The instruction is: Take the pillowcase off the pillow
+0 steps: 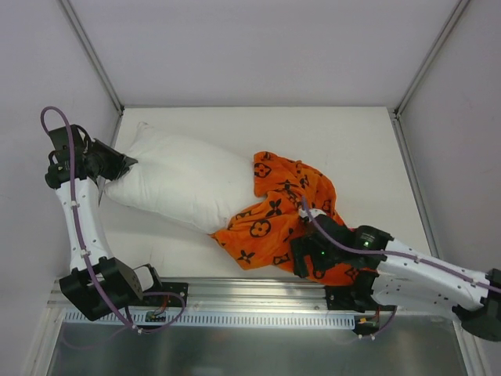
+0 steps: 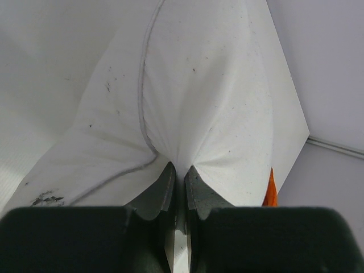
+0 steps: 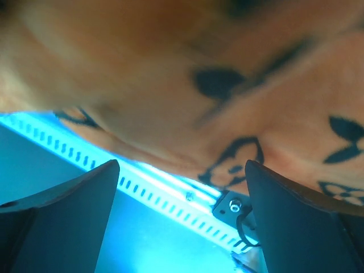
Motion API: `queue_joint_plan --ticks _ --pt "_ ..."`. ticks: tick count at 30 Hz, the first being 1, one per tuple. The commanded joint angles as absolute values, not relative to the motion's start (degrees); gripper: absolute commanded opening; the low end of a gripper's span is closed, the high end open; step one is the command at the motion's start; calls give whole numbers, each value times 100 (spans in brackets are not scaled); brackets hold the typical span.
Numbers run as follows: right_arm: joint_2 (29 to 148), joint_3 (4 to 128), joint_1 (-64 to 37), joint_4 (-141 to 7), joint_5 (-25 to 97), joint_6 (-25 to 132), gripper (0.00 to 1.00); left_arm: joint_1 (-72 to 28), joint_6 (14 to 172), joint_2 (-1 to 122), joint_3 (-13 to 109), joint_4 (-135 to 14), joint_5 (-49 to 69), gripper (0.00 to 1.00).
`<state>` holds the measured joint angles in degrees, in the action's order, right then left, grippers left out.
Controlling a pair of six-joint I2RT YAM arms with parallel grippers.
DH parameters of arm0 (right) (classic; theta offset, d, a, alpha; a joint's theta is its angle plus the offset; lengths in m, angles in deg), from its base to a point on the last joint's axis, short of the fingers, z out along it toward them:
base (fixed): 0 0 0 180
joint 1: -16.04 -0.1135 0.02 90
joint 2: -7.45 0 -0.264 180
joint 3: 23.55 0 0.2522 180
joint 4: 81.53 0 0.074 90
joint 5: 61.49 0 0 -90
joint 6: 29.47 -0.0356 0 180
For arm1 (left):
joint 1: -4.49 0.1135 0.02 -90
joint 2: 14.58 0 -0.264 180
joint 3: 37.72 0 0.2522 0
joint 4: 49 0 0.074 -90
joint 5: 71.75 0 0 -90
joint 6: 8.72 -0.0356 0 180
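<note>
Top external view, left gripper (image 1: 125,163) clamped on the middle of one end of the pillow (image 1: 184,184), pillowcase (image 1: 282,211) bunched over its far end, right gripper (image 1: 300,257) atop that heap, left wrist view, jaws pinching white fabric, right wrist view, jaws wide apart, orange cloth just above them.

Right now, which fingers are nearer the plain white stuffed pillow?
Left. The left fingers are shut on the middle of the white pillow's end; the right fingers stand open at the orange printed plush pillowcase's near edge.

Orange, black-flowered pillowcase (image 1: 286,211); white pillow (image 1: 180,178)
</note>
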<state>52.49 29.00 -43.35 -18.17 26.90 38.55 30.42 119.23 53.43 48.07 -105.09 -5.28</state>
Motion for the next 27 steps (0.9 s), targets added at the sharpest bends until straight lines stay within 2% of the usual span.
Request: queue_joint_plan --ticks 1,3,4,6,7,10,13,17,22,27 --pt "6112 3345 -4899 -2067 1533 3724 97 3068 11977 5406 5302 -10047 -645 0" --pt "6308 3337 -4909 -2066 1323 3619 96 3068 12012 5424 5364 -10047 -628 0" --pt "6343 3302 -4909 -2049 1260 3584 78 3068 12021 5441 5391 -10047 -610 0" --pt "6265 3275 -4900 -1900 876 3322 50 3068 12074 5450 5443 -10047 -549 0" --pt "6178 3258 -4865 -1795 725 3241 26 3068 12092 5459 5461 -10047 -522 0" --pt "5686 3249 -4383 -1164 303 3030 1 3076 12153 5555 5549 -10038 -557 0" --pt "4922 3424 -3549 -680 -5 3082 1 3076 12171 5644 5619 -10047 -548 0" --pt "3947 4396 -2415 -179 -671 3249 1 3234 12180 5635 5690 -10047 -522 0" --pt "3900 5953 -2096 86 -1726 3538 1 3472 12232 5635 5663 -10056 -662 0" --pt "4068 7630 -2096 395 -3493 4224 1 3814 12276 5530 5593 -10073 -821 0"
